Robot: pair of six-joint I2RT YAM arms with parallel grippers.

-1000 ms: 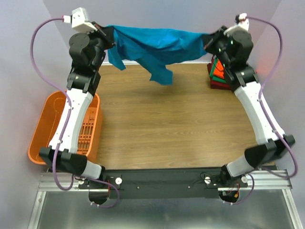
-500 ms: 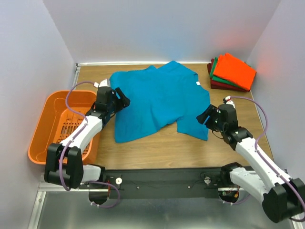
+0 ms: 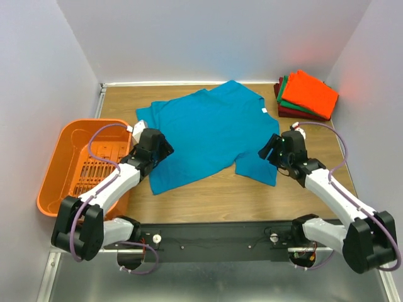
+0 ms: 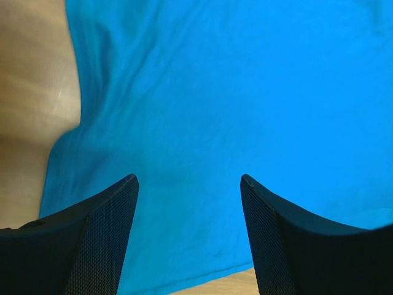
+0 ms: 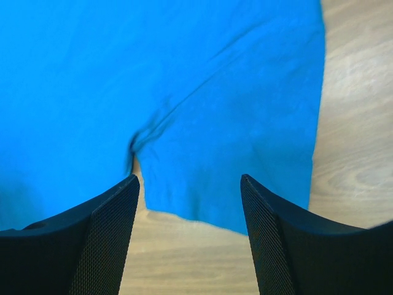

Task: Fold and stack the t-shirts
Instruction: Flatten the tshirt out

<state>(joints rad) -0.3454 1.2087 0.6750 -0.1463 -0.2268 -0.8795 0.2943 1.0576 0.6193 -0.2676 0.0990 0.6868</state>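
A: How do the hands stand?

B: The left gripper (image 4: 187,181) has its fingers spread with nothing between them, and so has the right gripper (image 5: 187,179). Both hang low over cloth.

A: And the shirt?

B: The teal-blue short-sleeved cloth t-shirt (image 3: 208,132) lies spread flat under and ahead of both. Its small white neck label (image 3: 262,110) sits just ahead of the right gripper, so I judge its long axis runs from one hand to the other, hem toward the left.

A: Which arm is nearer?

B: Neither; each is over its own near edge.

A: Room?

B: The brown wooden tabletop (image 3: 208,201) is bare behind them. The stack of folded orange, green and dark red shirts (image 3: 307,94) lies well beyond the right gripper, and the orange plastic slotted basket (image 3: 63,163) is outside the left.
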